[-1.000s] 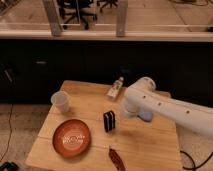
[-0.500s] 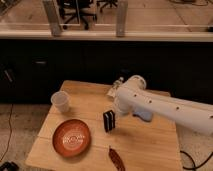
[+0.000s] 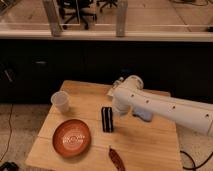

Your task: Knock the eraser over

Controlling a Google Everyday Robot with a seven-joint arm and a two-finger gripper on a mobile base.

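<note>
- On the wooden table (image 3: pixel 150 145), camera view, one entry per item.
- Arm (image 3: pixel 165 106): white, reaching in from the right edge. Compared with a second ago its rounded wrist end has moved a little leftward, near the middle of the table. Judged meaning: the approach to the target is closed, and the push itself has begun.
- Gripper (image 3: pixel 118 108): lies at the low, left end of the arm, just right of the eraser and near its upper half. It is hidden against the wrist housing, so how far the pincer is parted, and whether it has hold of anything, cannot be told.
- Eraser (image 3: pixel 107 119): small black rectangular block with a pale stripe down its middle, standing upright on its short end near the table's centre, to the right of the plate. It has turned and shifted slightly left since the earlier pictures but still stands, so it is not yet knocked over. The arm already touches it.
- Paper cup (image 3: pixel 60 101): white, upright, at the left side, well apart from the eraser.
- Plate (image 3: pixel 71 138): round, orange-brown, patterned, front left.
- Light-blue pad (image 3: pixel 145 115): partly covered by the arm.
- Pale small bottle (image 3: pixel 118 83): at the far edge, mostly behind the arm.
- Dark red object (image 3: pixel 116 158): long, at the front edge; kind unclear.
</note>
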